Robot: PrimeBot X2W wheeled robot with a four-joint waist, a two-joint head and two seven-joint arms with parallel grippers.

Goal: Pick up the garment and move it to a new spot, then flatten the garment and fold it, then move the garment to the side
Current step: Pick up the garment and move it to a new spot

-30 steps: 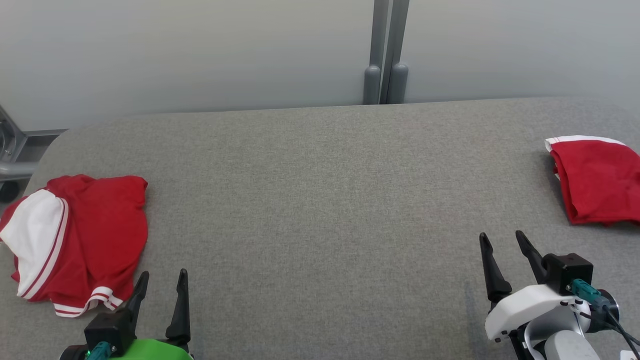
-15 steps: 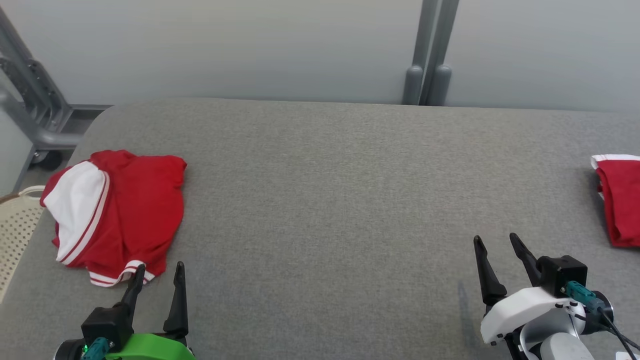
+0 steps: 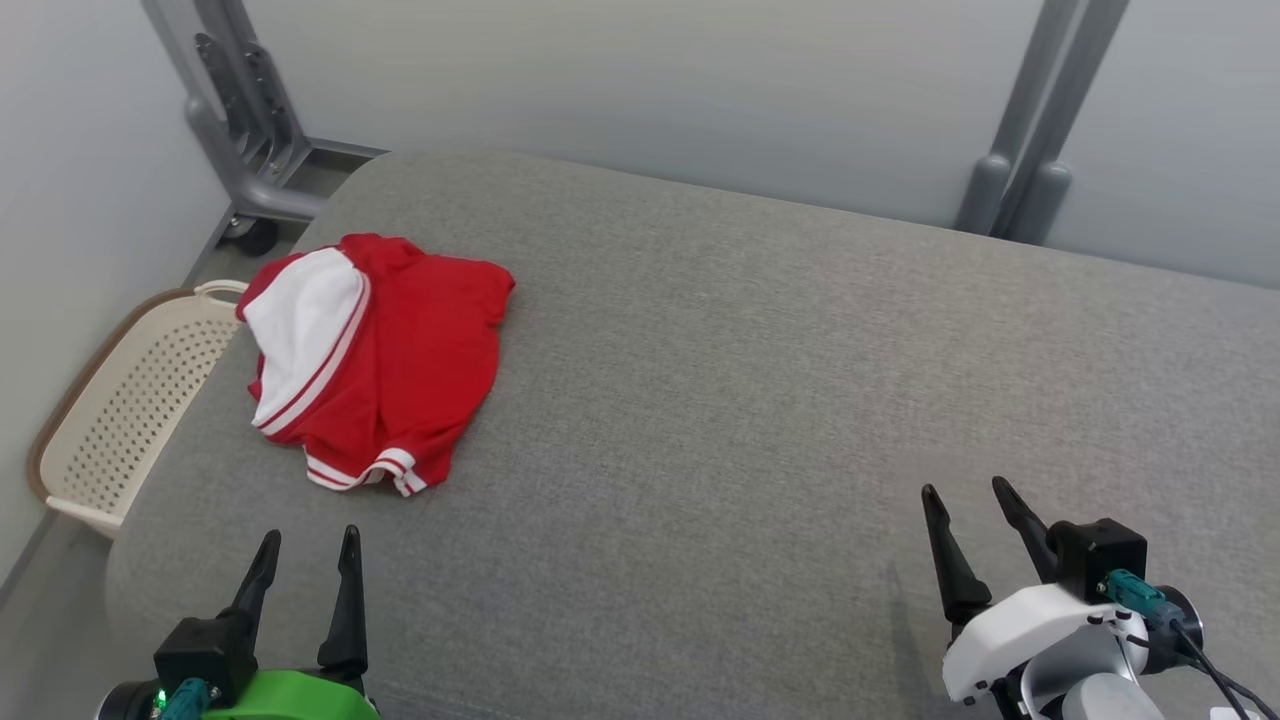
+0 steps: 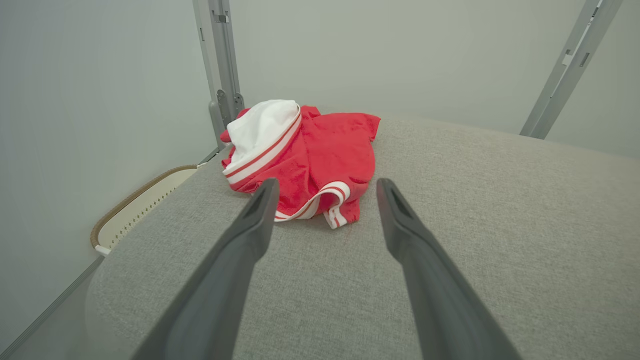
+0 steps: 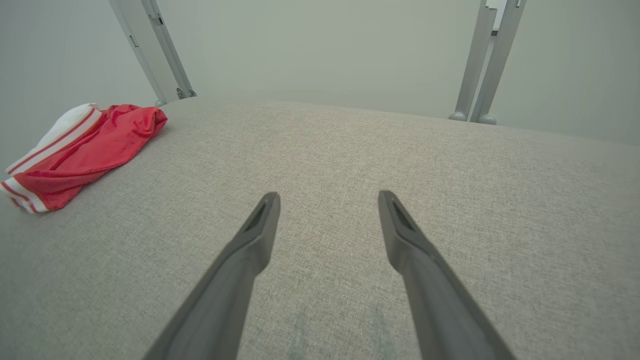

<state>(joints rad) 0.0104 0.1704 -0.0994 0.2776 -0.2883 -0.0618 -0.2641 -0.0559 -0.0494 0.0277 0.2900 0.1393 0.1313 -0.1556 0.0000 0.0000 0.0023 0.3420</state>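
Note:
The garment [image 3: 390, 360] is a crumpled red piece with a white panel and white-striped hems, lying at the left end of the grey padded table [image 3: 760, 400]. The left wrist view has it [image 4: 320, 155] straight ahead, just past the fingertips; in the right wrist view the garment [image 5: 85, 145] sits far left. My left gripper [image 3: 309, 545] is open at the lower left, a short way in front of the garment's striped hem and apart from it. My right gripper [image 3: 966, 492] is open at the lower right over bare table. Nothing is between either pair of fingers.
A cream perforated basket [image 3: 130, 400] stands on the floor beside the table's left end, also visible as a basket [image 4: 135, 210] in the left wrist view. Grey metal frame posts [image 3: 1020, 130] rise behind the table, and a wheeled grey stand [image 3: 250, 150] is at the back left.
The camera has swung to the left: the garment now sits nearer the picture's middle, the basket has come into view, and a second red piece at the right has left it. Both grippers stay open.

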